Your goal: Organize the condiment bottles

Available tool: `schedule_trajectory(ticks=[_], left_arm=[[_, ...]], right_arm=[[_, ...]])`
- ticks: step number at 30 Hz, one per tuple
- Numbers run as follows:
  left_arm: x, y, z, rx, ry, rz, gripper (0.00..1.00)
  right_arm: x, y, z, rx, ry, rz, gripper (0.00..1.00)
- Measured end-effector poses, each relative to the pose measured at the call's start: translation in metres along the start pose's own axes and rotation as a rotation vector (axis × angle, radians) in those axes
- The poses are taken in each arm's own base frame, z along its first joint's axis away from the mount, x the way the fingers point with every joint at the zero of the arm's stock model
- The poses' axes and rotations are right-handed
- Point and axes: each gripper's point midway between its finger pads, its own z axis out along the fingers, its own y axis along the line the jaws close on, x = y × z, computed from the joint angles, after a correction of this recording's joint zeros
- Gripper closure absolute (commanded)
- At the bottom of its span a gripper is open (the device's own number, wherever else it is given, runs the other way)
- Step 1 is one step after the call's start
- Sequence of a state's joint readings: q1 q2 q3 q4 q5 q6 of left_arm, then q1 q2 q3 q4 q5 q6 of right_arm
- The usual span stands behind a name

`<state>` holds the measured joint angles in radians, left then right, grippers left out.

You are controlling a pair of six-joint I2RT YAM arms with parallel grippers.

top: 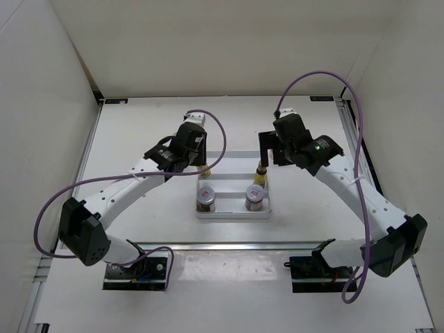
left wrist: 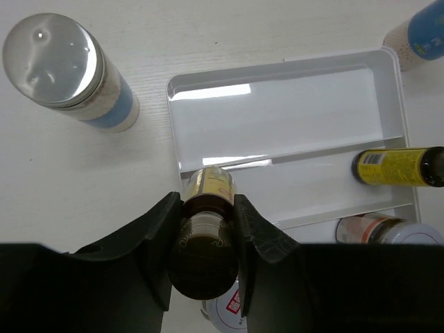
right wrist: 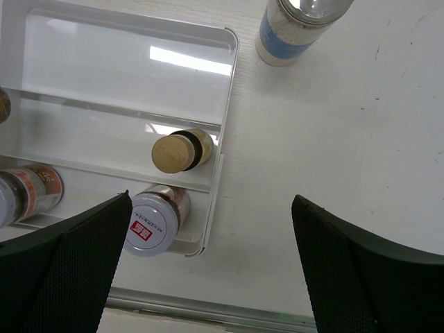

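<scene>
Above the white tray (top: 232,216), two silver-lidded jars (top: 206,198) in its near row, left wrist cam, left gripper (left wrist: 206,208) clamped on a tiny yellow bottle (left wrist: 208,184) by the tray's edge, tall white bottle (left wrist: 69,69) standing off-tray, right wrist cam, right gripper (right wrist: 211,201) spread wide with nothing in it, second yellow bottle (right wrist: 182,151) upright in the middle row

no legible text, jar lid (right wrist: 148,231) mark unreadable

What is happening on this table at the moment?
The left gripper is shut on a tiny yellow bottle with a dark cap, at the middle row of the white ridged tray. A second yellow bottle stands in that row, and two short silver-lidded jars stand in the near row. Both tall white bottles with blue bands stand outside the tray. The right gripper hangs open.
</scene>
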<state>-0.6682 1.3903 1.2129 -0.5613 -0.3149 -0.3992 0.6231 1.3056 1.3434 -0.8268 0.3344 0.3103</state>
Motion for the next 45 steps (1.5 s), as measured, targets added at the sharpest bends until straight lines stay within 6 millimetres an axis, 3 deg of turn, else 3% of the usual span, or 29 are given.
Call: schedule_trajectory(ticks=[9,12,13,14,15,18,19,24,29,33,37,40,45], left_arm=[[0.051,-0.003,0.045,-0.038,0.161,0.059,0.89],[0.056,-0.007,0.05,-0.034,0.166,0.065,0.86],[0.056,-0.008,0.05,-0.03,0.166,0.064,0.81],[0.056,-0.009,0.051,-0.028,0.163,0.065,0.7],[0.056,-0.01,0.051,-0.026,0.162,0.066,0.4],[0.056,-0.013,0.052,-0.021,0.158,0.069,0.17],[0.056,-0.013,0.052,-0.022,0.158,0.072,0.0],[0.044,-0.016,0.045,-0.03,0.146,0.075,0.0],[-0.016,-0.026,0.019,-0.018,0.033,0.072,0.0],[-0.065,-0.016,-0.03,-0.015,-0.12,0.068,0.0],[-0.092,0.008,-0.079,-0.03,-0.241,0.049,0.0],[-0.087,0.032,-0.088,-0.075,-0.257,0.034,0.0],[-0.036,0.064,-0.061,-0.171,-0.112,0.065,0.0]], right_arm=[[0.003,-0.009,-0.008,0.013,-0.006,0.012,0.01],[0.005,-0.014,-0.011,0.021,-0.003,0.019,0.01],[0.005,-0.016,-0.012,0.023,-0.003,0.021,0.01],[0.006,-0.016,-0.013,0.024,-0.003,0.021,0.01],[0.006,-0.017,-0.014,0.025,-0.004,0.022,0.01],[0.005,-0.019,-0.014,0.03,-0.005,0.027,0.01],[0.005,-0.02,-0.014,0.031,-0.005,0.027,0.01],[0.005,-0.029,-0.005,0.049,0.018,0.045,0.01],[-0.009,-0.046,0.031,0.086,0.099,0.054,0.01],[-0.034,-0.058,0.066,0.092,0.131,0.074,0.01],[-0.047,-0.065,0.099,0.095,0.163,0.077,0.01],[-0.052,-0.067,0.126,0.077,0.197,0.085,0.01],[-0.051,-0.07,0.163,0.059,0.245,0.099,0.01]])
